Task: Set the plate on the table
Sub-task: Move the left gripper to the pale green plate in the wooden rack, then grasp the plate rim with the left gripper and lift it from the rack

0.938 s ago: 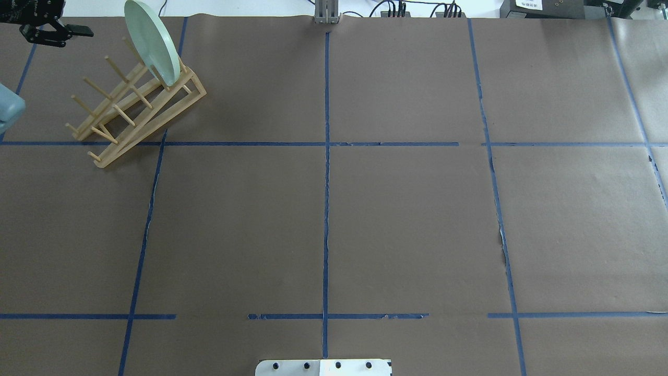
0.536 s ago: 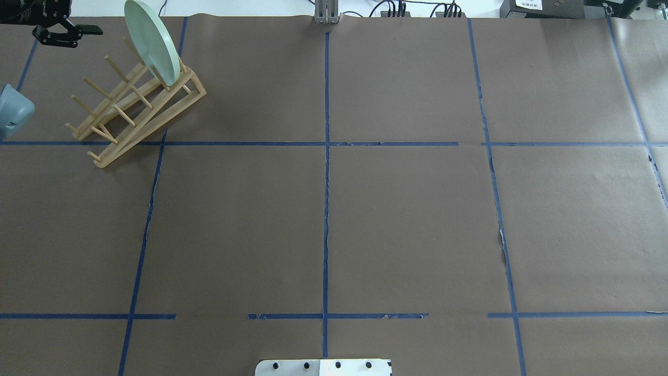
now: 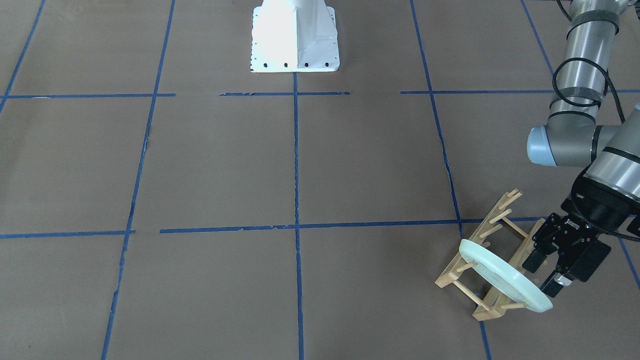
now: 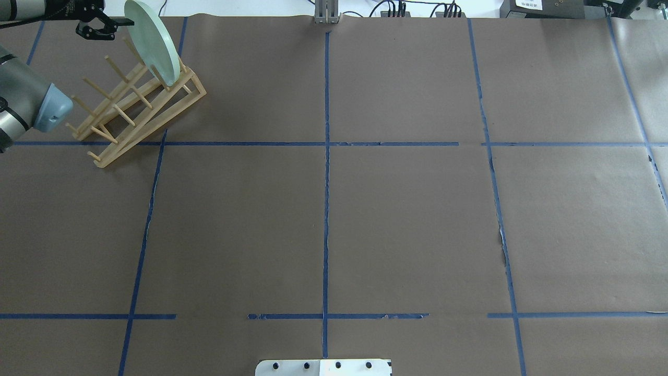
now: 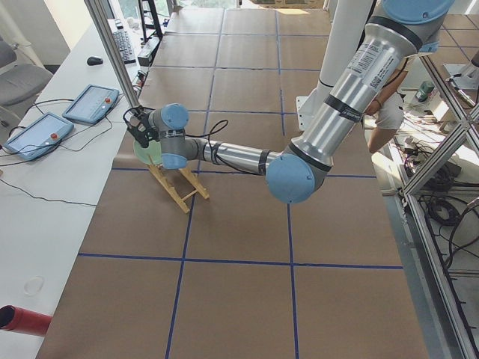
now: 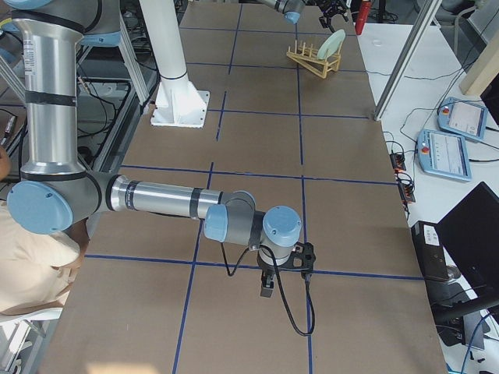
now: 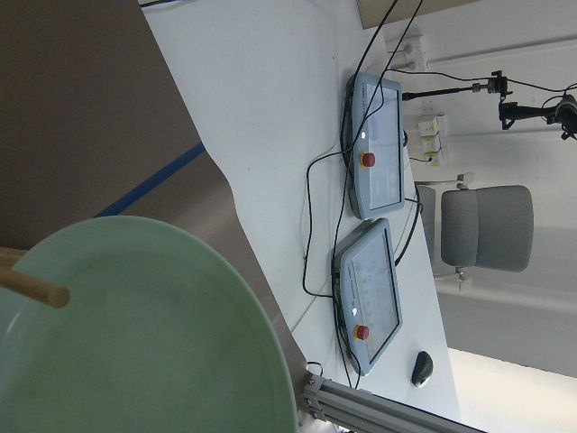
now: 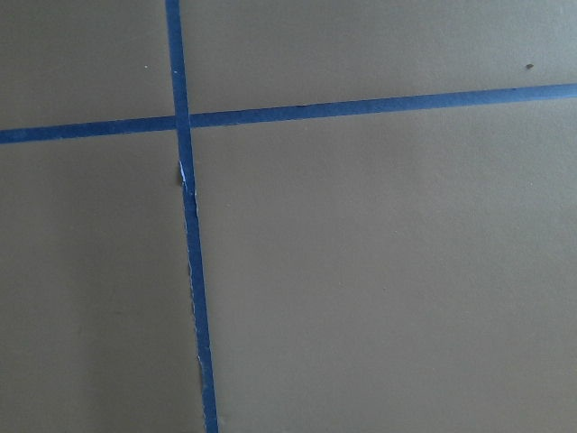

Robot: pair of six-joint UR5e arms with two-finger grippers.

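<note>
The pale mint-green plate (image 4: 151,42) stands on edge in the far slot of the wooden peg rack (image 4: 136,107), at the far left of the brown paper table (image 4: 407,209). My left gripper (image 4: 117,28) is open and empty, level with the plate's upper rim on its left side. In the front-facing view this gripper (image 3: 542,275) sits right beside the plate (image 3: 502,275); whether it touches, I cannot tell. The left wrist view is filled low by the plate (image 7: 135,334). My right gripper (image 6: 269,284) hangs low over the table (image 8: 361,271); it is open.
The white robot base (image 3: 294,37) sits at the table's near middle edge. A white bench with two teach pendants (image 7: 374,144) runs beyond the table's far edge, behind the rack. An aluminium post (image 4: 326,11) stands at the far edge, centre.
My left gripper has moved right, from the far left corner up to the plate's upper rim. The arm's elbow has come further into the overhead view. The plate and rack have not moved.
</note>
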